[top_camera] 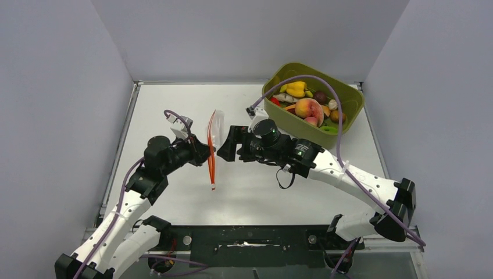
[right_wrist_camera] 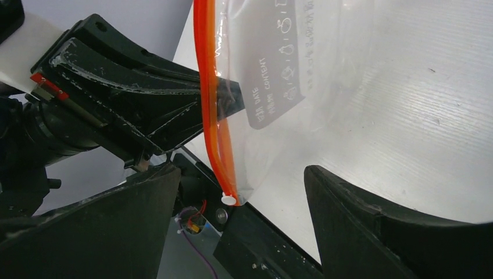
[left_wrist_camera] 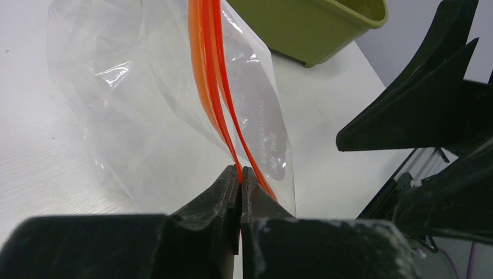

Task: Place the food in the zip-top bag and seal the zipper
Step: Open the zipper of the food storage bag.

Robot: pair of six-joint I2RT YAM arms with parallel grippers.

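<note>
We held the zipper (left_wrist_camera: 206, 70) pinched in our left gripper (left_wrist_camera: 240, 170), hanging the zip-top bag (left_wrist_camera: 128, 87) upright so our right gripper (right_wrist_camera: 241, 174), spread wide, could reach its mouth.

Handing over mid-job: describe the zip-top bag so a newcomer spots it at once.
Look at the middle of the white table. The left gripper pinches a thin clear plastic bag by its mouth there. Its red-orange zipper strip sets it apart from the olive-green tub of toy food at the far right.
</note>
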